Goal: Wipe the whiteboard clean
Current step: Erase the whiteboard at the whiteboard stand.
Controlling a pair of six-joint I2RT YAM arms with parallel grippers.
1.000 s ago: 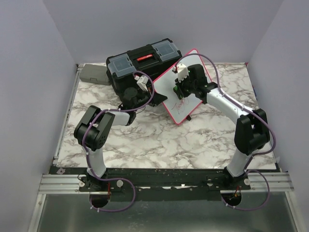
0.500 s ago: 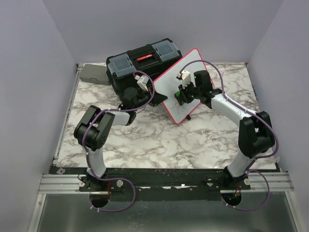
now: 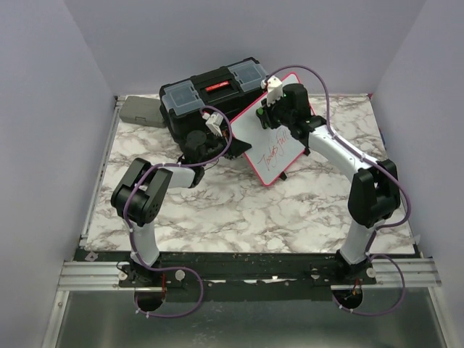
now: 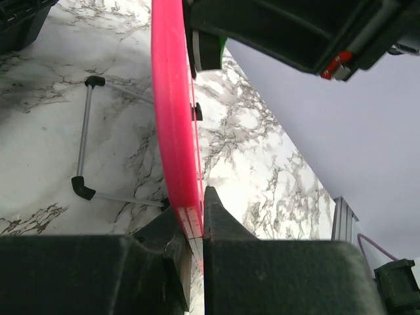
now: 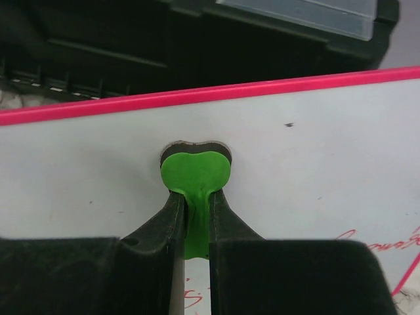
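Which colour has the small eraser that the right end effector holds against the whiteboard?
The eraser is bright green; the right wrist view shows it best.

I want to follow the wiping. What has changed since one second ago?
The right gripper, shut on the green eraser, went down the whiteboard, then back up to near its top edge. The red writing is still there. The left gripper stays clamped on the board's frame; the toolbox has not moved.

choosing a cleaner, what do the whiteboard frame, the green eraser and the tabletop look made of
Whiteboard frame: likely moulded plastic, uniform smooth pink.
Green eraser: probably plastic, smooth, matte, even colour.
Tabletop: marble-look with grey veining, possibly a laminate.
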